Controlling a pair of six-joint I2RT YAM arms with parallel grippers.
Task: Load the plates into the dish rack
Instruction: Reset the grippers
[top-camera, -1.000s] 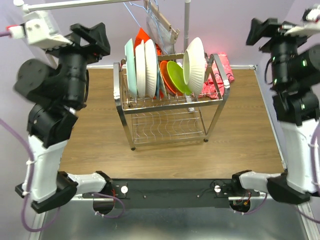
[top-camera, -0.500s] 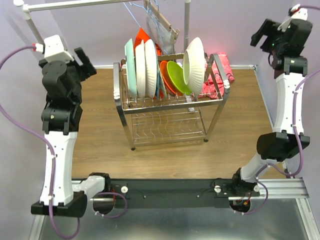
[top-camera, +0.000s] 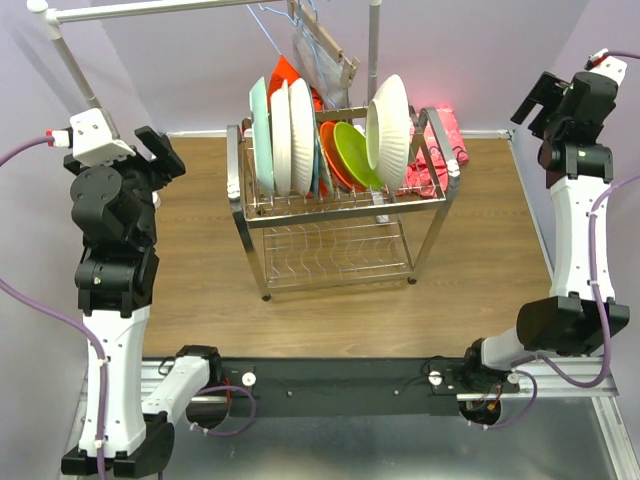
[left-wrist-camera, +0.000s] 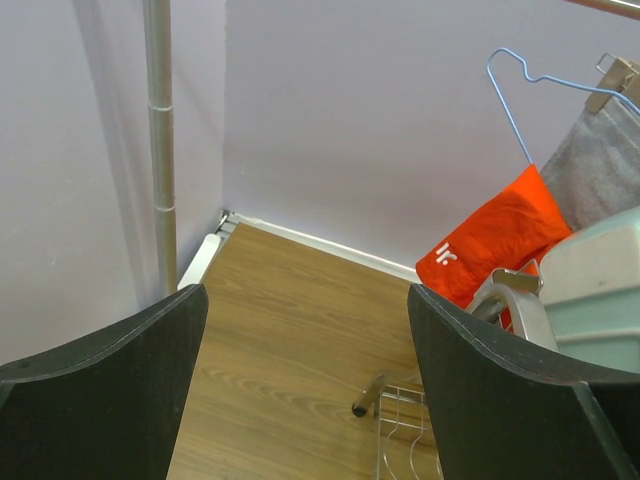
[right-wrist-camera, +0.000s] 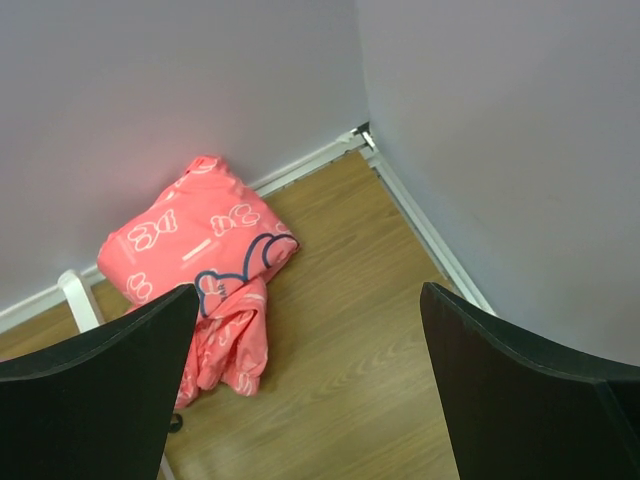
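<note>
From above, the dish rack (top-camera: 340, 213) stands on the table (top-camera: 200, 290) just off centre toward 12 o'clock. The plates (top-camera: 290, 135) stand on edge in its upper shelf, a mint plate (top-camera: 259, 135) at the 9 o'clock end and a deep white plate (top-camera: 388, 120) near the 3 o'clock end. The white one leans more than its neighbours. Every plate in view is racked, so the loading looks done. The left gripper (top-camera: 155, 150) is raised at 9 o'clock and the right gripper (top-camera: 535, 98) at 2 o'clock, both well apart from the rack.

At the left wrist, the gripper (left-wrist-camera: 305, 390) is spread wide and holds nothing. The rack's corner (left-wrist-camera: 505, 300) and the mint plate's rim (left-wrist-camera: 600, 265) sit at 3 o'clock, with a red cloth (left-wrist-camera: 490, 240) behind them.

At the right wrist, the gripper (right-wrist-camera: 310, 390) is likewise released and empty, with a pink cloth (right-wrist-camera: 200, 270) at 10 o'clock.

The likely risks are these: the leaning white plate could tip out if the rack is jolted, and the left arm, if it comes down inward, could clip that rack corner and rattle the whole row.
</note>
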